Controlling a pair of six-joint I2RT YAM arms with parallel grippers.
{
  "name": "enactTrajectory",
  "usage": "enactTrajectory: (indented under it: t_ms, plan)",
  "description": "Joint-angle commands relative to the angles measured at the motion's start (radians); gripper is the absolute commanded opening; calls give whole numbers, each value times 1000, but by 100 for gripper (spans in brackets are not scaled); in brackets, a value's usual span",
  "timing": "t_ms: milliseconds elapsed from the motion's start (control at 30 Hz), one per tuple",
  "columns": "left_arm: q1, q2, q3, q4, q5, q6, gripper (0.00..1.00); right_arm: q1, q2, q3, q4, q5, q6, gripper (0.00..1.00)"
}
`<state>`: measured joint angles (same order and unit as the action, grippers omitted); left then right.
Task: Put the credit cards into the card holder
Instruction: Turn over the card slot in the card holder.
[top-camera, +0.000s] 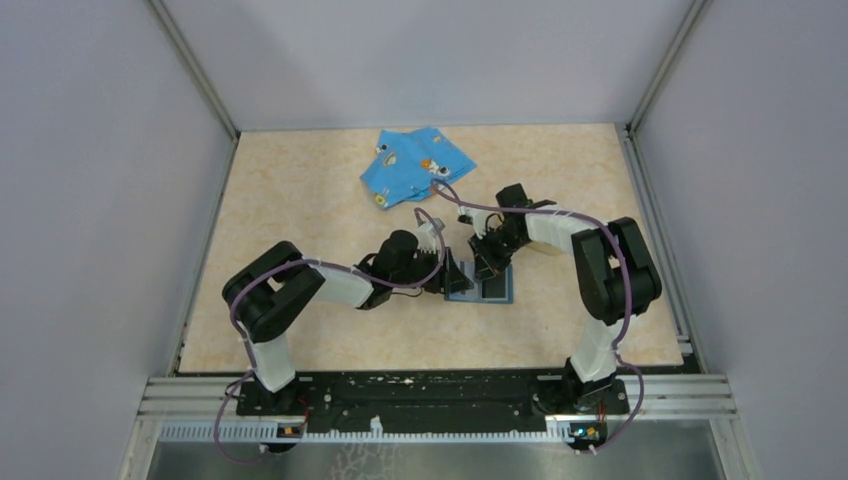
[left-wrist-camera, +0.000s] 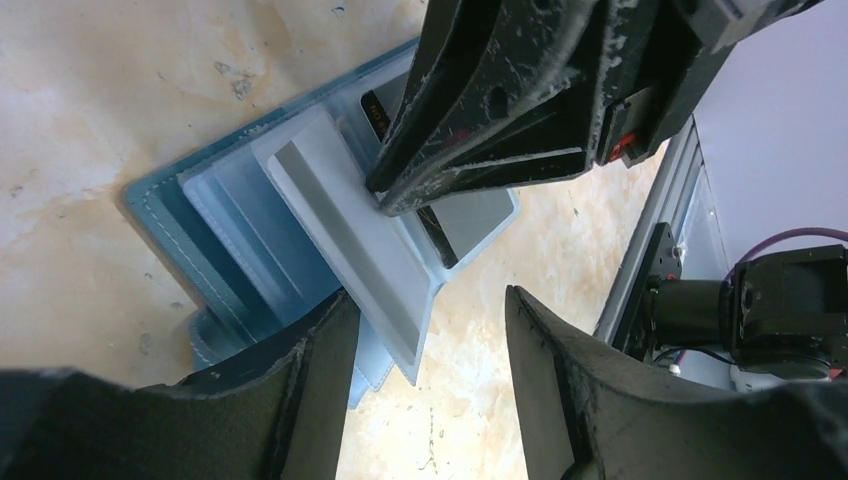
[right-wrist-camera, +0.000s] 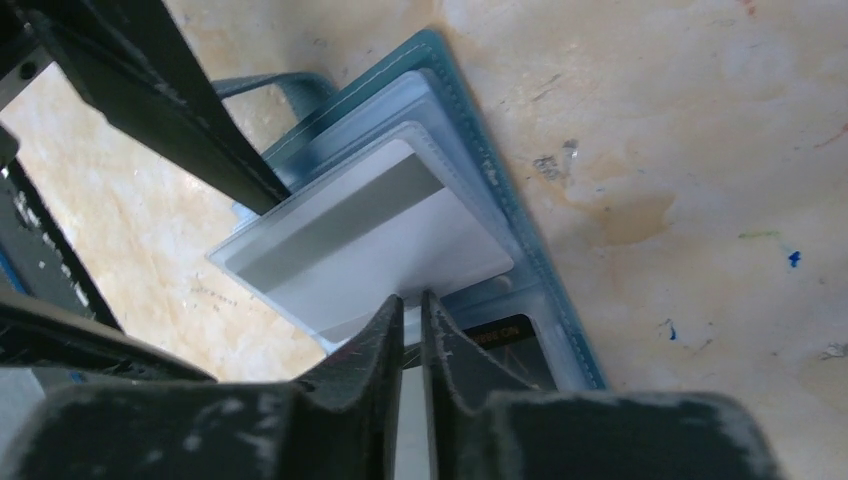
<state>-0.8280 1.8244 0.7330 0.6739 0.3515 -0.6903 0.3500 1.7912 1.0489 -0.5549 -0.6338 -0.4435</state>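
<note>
Hidden: The right gripper (right-wrist-camera: 412, 298) covers part of the open card holder (left-wrist-camera: 170, 230). Its jaws are pressed nearly together, with only a thin pale sliver in the slit, and what that sliver is cannot be made out.
Cut off: A dark credit card (right-wrist-camera: 505, 345) with gold lettering peeks from a pocket just right of the right gripper's fingertips, its lower part behind one finger.
Unclear: A pale sheet (right-wrist-camera: 400, 235) with a grey stripe lies in the clear sleeves (left-wrist-camera: 350, 230) just ahead of those fingertips; whether it is a card is not plain.
Left gripper (left-wrist-camera: 430, 298): Spread wide and holding nothing, it straddles the near corner of the sleeves, with the right gripper crossing just ahead of it.
Card holder: Flat on the table (top-camera: 300, 200), lying open beneath both grippers.
Surroundings: A blue printed cloth (top-camera: 415, 165) lies well beyond both grippers.
</note>
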Motion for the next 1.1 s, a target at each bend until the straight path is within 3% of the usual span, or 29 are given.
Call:
enactTrajectory:
  t_ms: [0, 100, 200, 567, 733, 867, 1067]
  plan:
    - [-9, 15, 15, 65, 36, -20, 60, -4, -21, 62, -63, -60, -48, 20]
    - [-15, 0, 12, 75, 41, -21, 60, -30, -106, 60, -78, -98, -66, 32]
    - [-24, 4, 32, 72, 52, -19, 60, -81, -208, 31, -46, -95, -61, 35]
    - [-109, 138, 180, 39, 42, -18, 67, -313, -365, -30, 103, -143, 100, 36]
    - [-126, 186, 224, 36, 54, -25, 70, -347, -386, -33, 107, -160, 108, 37]
    - [-126, 105, 182, 54, 30, 14, 71, -377, -396, -34, 110, -175, 107, 38]
    - [-126, -177, 7, 66, -81, 183, 73, -413, -425, -50, 138, -185, 106, 44]
